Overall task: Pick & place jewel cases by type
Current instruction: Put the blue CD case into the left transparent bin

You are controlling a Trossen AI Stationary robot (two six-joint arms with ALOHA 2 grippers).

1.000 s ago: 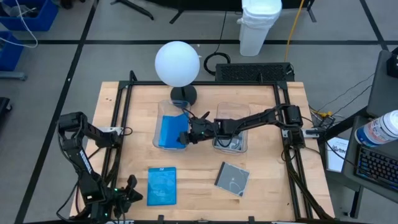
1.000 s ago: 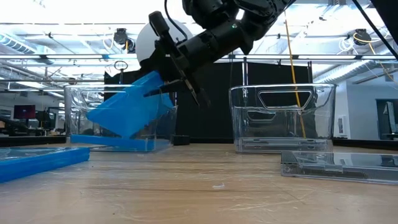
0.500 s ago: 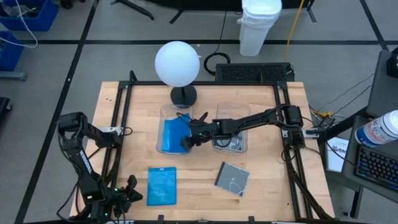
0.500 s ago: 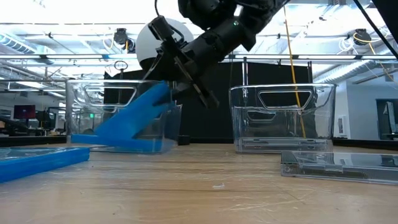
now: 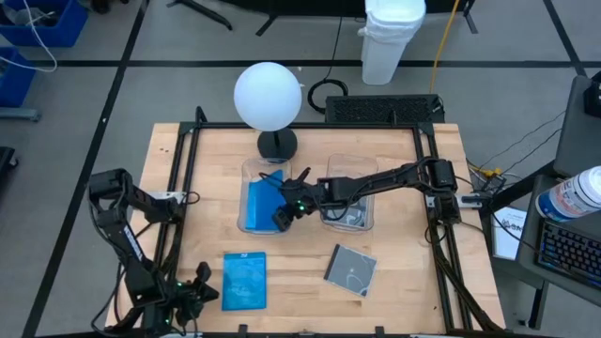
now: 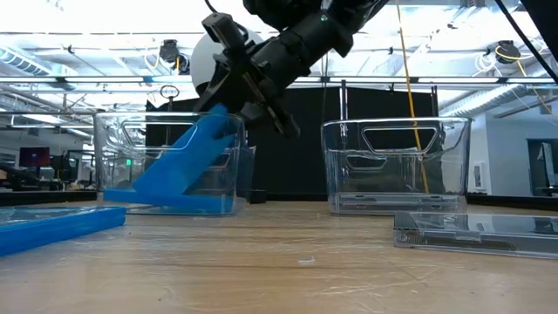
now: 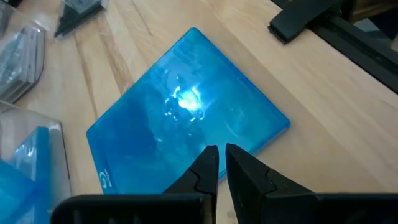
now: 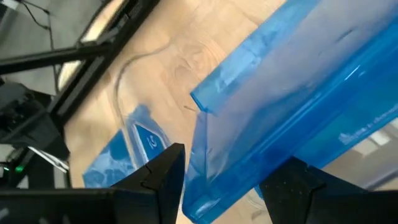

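My left hand [image 7: 216, 163] closed just left of the flat translucent blue jewel case [image 5: 245, 280] lying in front of the left clear plastic tub [image 5: 246, 216], a second blue jewel case [image 6: 179, 164] leaning tilted inside that tub, my right hand [image 6: 248, 92] open over it, the clear grey disc case [image 5: 350, 269] right of the tub on the wooden desk [image 5: 404, 272]

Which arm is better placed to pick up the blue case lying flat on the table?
Left. The left gripper, fingers nearly shut, hovers just left of the flat blue case at the table's front. The right gripper is open over the left tub, beside the leaning blue case.
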